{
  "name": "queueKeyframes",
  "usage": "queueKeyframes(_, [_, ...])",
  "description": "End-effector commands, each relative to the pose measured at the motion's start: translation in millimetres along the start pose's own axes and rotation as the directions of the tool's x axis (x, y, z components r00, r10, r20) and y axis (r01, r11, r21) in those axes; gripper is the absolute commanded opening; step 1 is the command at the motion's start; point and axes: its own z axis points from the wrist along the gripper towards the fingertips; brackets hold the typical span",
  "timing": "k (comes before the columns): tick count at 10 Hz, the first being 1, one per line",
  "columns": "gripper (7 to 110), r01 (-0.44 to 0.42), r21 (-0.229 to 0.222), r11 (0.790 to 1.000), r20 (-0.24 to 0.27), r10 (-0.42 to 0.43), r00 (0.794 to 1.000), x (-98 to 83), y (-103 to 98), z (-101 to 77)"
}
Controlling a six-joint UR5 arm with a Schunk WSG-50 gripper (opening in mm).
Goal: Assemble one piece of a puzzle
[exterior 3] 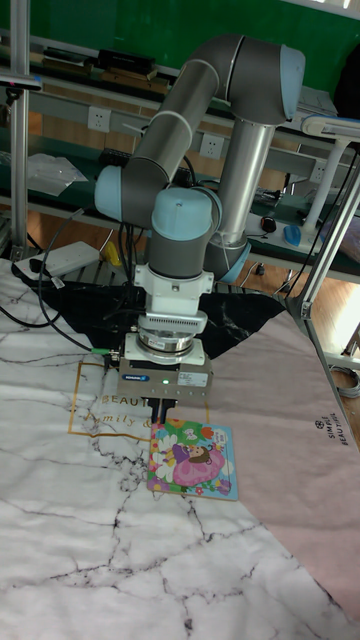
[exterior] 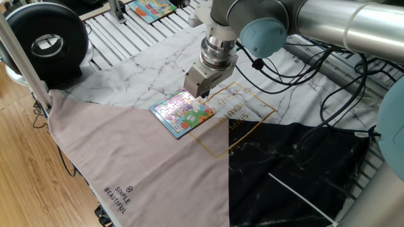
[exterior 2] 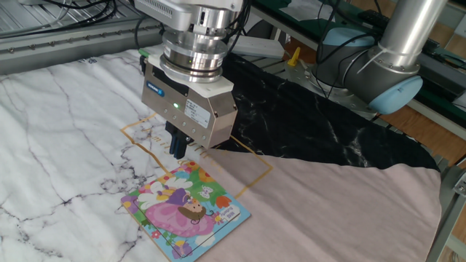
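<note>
The puzzle (exterior: pixel 183 113) lies flat where the marble cloth meets the pink cloth. It is a small blue-rimmed board (exterior 2: pixel 186 211) with a pink and green cartoon picture (exterior 3: pixel 193 460). My gripper (exterior 2: pixel 178 153) points straight down over the board's far edge, its tips several centimetres above the rim (exterior: pixel 201 94). The dark fingers (exterior 3: pixel 160 412) stand close together as one narrow stalk, so the gripper looks shut. The piece does not show in any view, and I cannot tell if anything is pinched between the tips.
A second colourful board (exterior: pixel 151 9) lies at the back on the slatted table. A black round device (exterior: pixel 45 44) and a metal post (exterior: pixel 22 60) stand at the left. Cables (exterior: pixel 328 82) trail behind the arm. Black cloth (exterior: pixel 297 164) covers the right side.
</note>
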Motion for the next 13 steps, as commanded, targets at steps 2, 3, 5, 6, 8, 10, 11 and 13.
queueKeyframes(2, [7, -0.006, 0.000, 1.000, -0.002, 0.006, 1.000, -0.2, -0.8, -1.1])
queueKeyframes(3, [7, -0.004, 0.001, 1.000, -0.003, 0.004, 1.000, 0.2, -1.1, -1.1])
queueKeyframes(5, [7, 0.003, 0.007, 1.000, -0.007, -0.003, 1.000, 0.9, -2.4, -1.3])
queueKeyframes(6, [7, 0.005, 0.012, 1.000, -0.007, -0.005, 1.000, 1.0, -3.4, -1.6])
queueKeyframes(8, [7, 0.006, 0.029, 1.000, -0.003, -0.005, 1.000, 0.0, -7.5, -1.9])
queueKeyframes(10, [7, 0.013, 0.029, 0.999, 0.006, -0.013, 1.000, -2.6, -6.9, -1.5])
queueKeyframes(11, [7, 0.018, 0.026, 1.000, 0.006, -0.018, 1.000, -2.8, -5.5, -1.6])
queueKeyframes(13, [7, 0.028, 0.036, 0.999, 0.000, -0.028, 1.000, -1.8, -7.4, -2.0])
